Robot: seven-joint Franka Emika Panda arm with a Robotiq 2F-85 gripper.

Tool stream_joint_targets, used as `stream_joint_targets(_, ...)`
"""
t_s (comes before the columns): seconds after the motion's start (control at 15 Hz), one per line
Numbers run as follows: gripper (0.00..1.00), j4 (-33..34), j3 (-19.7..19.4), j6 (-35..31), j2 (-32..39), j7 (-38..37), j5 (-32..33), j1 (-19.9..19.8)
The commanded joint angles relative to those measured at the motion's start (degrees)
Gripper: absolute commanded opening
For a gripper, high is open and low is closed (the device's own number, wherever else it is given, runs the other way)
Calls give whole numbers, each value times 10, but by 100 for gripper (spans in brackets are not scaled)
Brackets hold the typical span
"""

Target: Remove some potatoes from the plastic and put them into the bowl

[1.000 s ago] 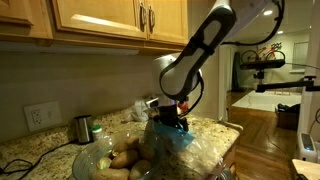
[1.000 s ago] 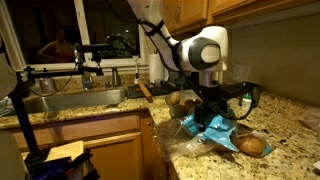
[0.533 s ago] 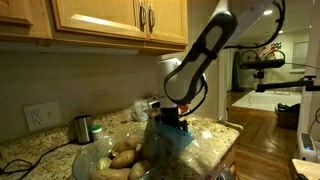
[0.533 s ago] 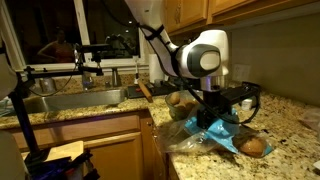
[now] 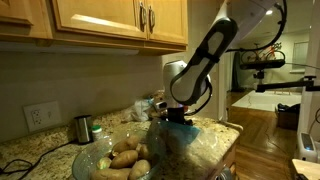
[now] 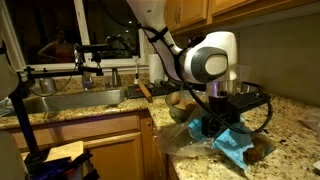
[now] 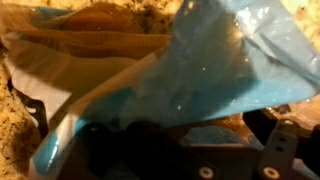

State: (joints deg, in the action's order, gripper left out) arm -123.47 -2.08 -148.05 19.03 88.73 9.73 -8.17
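Observation:
The glass bowl (image 5: 86, 158) stands at the near left of the counter with several tan potatoes (image 5: 125, 157) in it; in an exterior view the bowl (image 6: 171, 112) sits behind the arm. The crinkled plastic (image 5: 176, 146), blue on top, lies beside the bowl. My gripper (image 5: 178, 115) points down into the blue top of the plastic (image 6: 237, 146), jaws open. One potato (image 6: 263, 150) shows partly under the bag's edge. In the wrist view blue plastic (image 7: 210, 60) fills the frame, tan shapes lie beyond it, and my gripper (image 7: 165, 128) is wide with film between its dark fingers.
A small dark metal cup (image 5: 83, 128) and a wall outlet (image 5: 40, 117) are at the back. A pile of round produce (image 5: 145, 108) sits behind the bag. A sink (image 6: 70, 100) lies along the counter. The counter edge runs close to the bag.
The gripper has shifted away from the bowl and lower into the bag's blue top. The blue plastic has slid with it and now covers more of the loose potato.

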Motion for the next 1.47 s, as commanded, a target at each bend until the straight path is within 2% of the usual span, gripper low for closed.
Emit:
stream_joint_targets(0.0, 100, -15, 2, -39, 1, 16, 4, -16)
stream_joint_targets(0.4, 100, -12, 11, -83, 15, 43, -1, -27)
stream_joint_targets(0.87, 100, -15, 43, -96, 19, 75, -30, -39)
stream_joint_targets(0.93, 75, -16, 47, -95, 19, 81, -35, -41)
stream_joint_targets(1.0, 74, -16, 49, -94, 19, 86, -37, -42)
stream_joint_targets(1.27, 47, -18, 55, -93, 18, 109, -48, -46)
stream_joint_targets(1.4, 39, -18, 55, -90, 16, 119, -51, -49)
